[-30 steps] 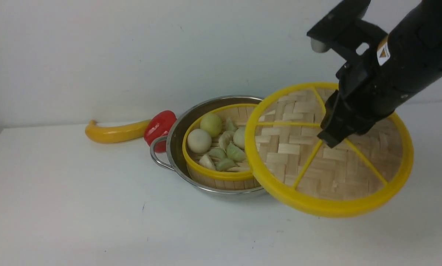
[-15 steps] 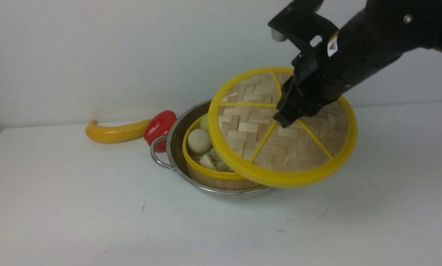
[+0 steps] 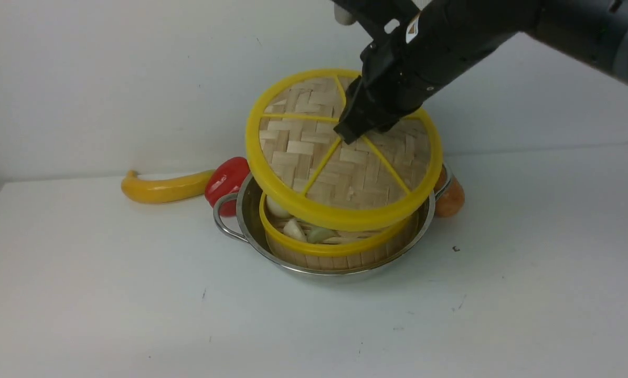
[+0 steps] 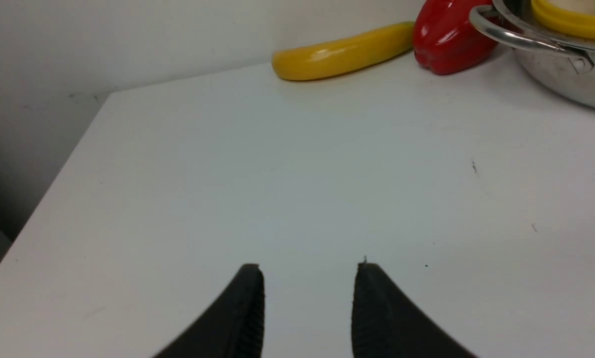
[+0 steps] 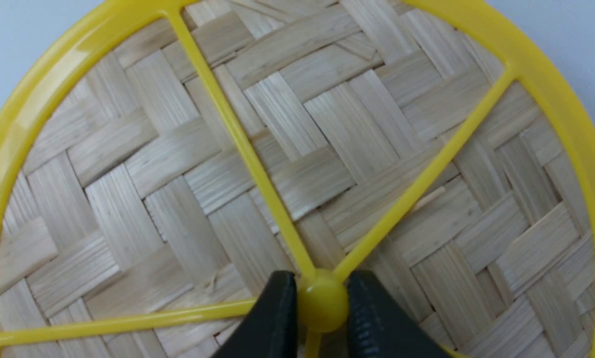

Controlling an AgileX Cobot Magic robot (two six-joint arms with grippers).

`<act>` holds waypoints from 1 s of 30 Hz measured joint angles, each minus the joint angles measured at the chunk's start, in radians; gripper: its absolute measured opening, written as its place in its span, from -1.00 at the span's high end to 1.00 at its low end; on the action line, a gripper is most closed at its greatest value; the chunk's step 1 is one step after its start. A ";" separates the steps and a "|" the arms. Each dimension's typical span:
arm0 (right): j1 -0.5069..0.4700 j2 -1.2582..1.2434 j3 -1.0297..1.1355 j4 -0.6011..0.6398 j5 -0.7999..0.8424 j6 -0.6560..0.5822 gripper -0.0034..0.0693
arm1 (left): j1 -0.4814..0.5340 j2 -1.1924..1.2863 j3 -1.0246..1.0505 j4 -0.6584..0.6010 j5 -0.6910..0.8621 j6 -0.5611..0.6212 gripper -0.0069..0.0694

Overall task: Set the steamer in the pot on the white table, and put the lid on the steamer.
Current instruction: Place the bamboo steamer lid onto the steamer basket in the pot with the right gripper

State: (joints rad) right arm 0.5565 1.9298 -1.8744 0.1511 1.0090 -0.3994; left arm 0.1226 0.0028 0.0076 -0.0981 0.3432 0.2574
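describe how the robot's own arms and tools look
The right arm is black with smooth rounded casings, small screw heads, a white label with an orange mark, and a grey band at the upper edge. The right tool and left tool each have two dark, narrow fingers.

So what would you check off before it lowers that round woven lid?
- Right gripper closed on the lid's knob: ok
- Steamer sitting in the pot: ok
- Lid centered over the steamer: cannot tell, the angle hides it
- Lid already on the steamer: not ok, it is held in the air
- Left gripper out of the way: ok, open over bare table
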 joint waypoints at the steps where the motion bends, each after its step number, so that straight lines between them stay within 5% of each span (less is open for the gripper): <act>1: 0.000 0.009 -0.001 0.000 -0.003 -0.009 0.51 | 0.000 0.000 0.000 0.000 0.000 0.000 0.19; 30: 0.001 0.166 -0.019 -0.074 -0.128 -0.037 0.52 | 0.000 0.000 0.000 0.000 0.000 0.000 0.19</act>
State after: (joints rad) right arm 0.5574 2.0962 -1.8932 0.0775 0.8807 -0.4365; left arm 0.1226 0.0028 0.0076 -0.0981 0.3432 0.2574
